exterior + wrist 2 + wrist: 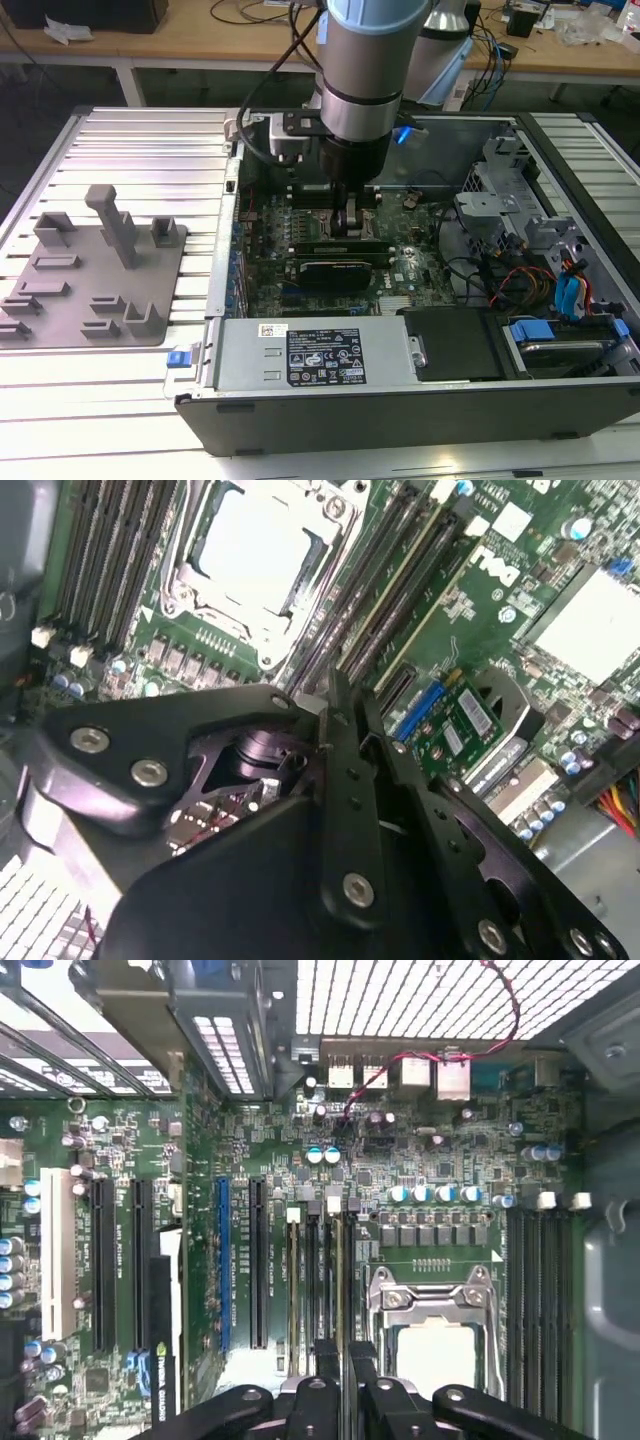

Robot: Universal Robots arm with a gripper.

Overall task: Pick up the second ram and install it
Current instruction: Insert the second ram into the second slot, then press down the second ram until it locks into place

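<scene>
Claw [347,222] lowered into the open computer case [300,410], fingers close together over the memory slots [315,1270] beside the processor socket [432,1320]; whether they clamp the second ram cannot be told. Such a thin, stiff, light, fragile stick is likely best gripped by its long edges.

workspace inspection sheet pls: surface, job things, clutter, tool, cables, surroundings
surface: slotted metal table carrying an open computer case
job's things: memory slots beside the processor socket; cannot tell whether the second ram is in the tool or seated
clutter: grey fixture plate with blocks, on the exterior view's left of the case
grippers: tool down inside the case, over the memory slots
cables: red wire near the rear ports; coloured bundle inside the case; black cable along the arm
surroundings: wooden bench behind
</scene>
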